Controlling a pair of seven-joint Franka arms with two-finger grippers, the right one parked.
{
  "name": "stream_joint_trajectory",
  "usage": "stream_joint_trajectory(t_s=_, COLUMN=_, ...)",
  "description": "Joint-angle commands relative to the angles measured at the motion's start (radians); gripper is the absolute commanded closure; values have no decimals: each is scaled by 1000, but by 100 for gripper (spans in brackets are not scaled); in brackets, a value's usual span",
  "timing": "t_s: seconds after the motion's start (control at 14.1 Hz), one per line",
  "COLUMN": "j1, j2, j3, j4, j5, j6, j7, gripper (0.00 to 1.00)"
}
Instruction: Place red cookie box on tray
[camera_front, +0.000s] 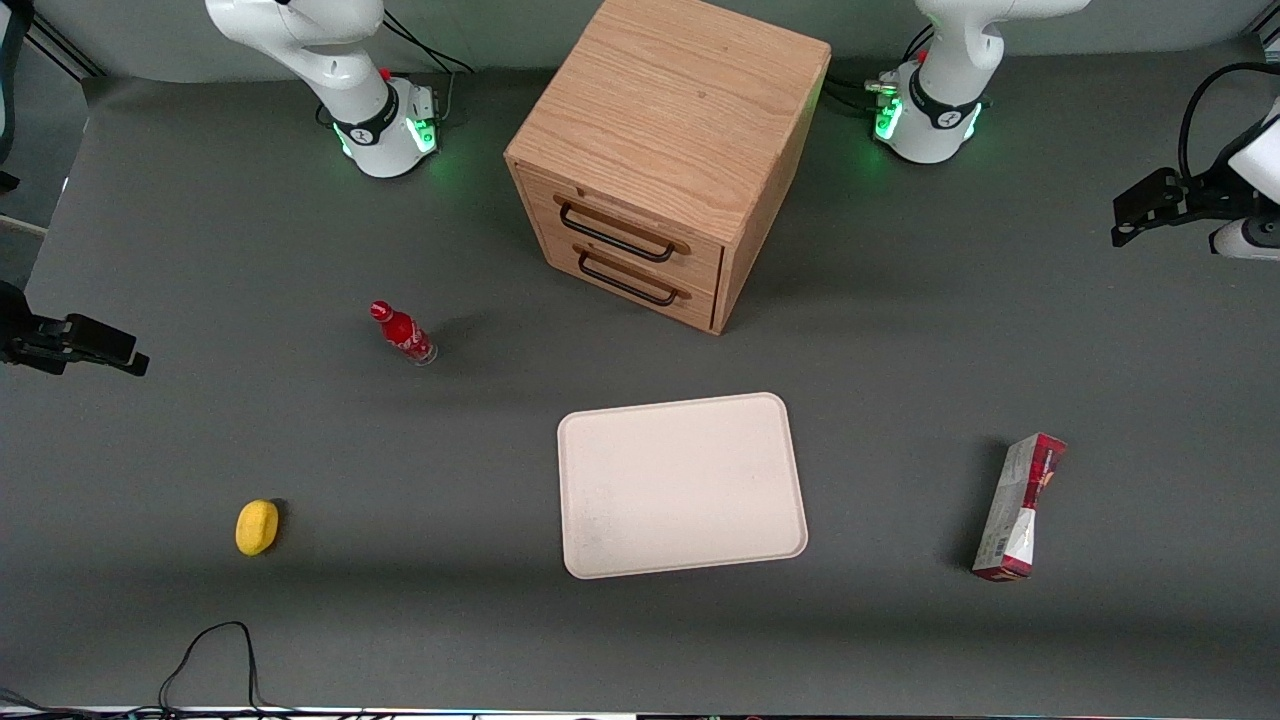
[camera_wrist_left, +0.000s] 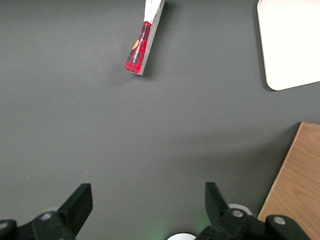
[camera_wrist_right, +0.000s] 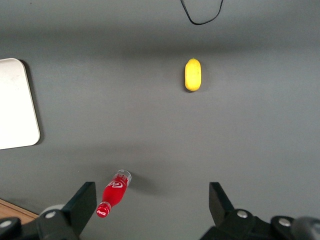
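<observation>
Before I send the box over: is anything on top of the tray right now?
Nothing shows on the tray; its cream surface is bare. The red cookie box lies on the table toward the working arm's end. The gripper hangs above bare table, jaws open. Under the tray is hidden.

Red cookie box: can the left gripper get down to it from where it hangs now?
Probably yes. The gripper hangs open above bare table, and the red cookie box lies alone, apart from the tray.

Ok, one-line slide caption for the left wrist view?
Open claw hovering above bare table, red cookie box lying ahead, apart from the tray.
</observation>
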Motion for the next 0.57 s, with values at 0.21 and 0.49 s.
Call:
stream_joint_trajectory(t_s=0.21, j1=13, j2=-10, j3=-3, j4=-16, j5=11, j6=28, j7=5, gripper=0)
stream_joint_trajectory(t_s=0.49, j1=9, j2=126, j3=1, j4=51, j5=13, j6=63, j7=77, gripper=0)
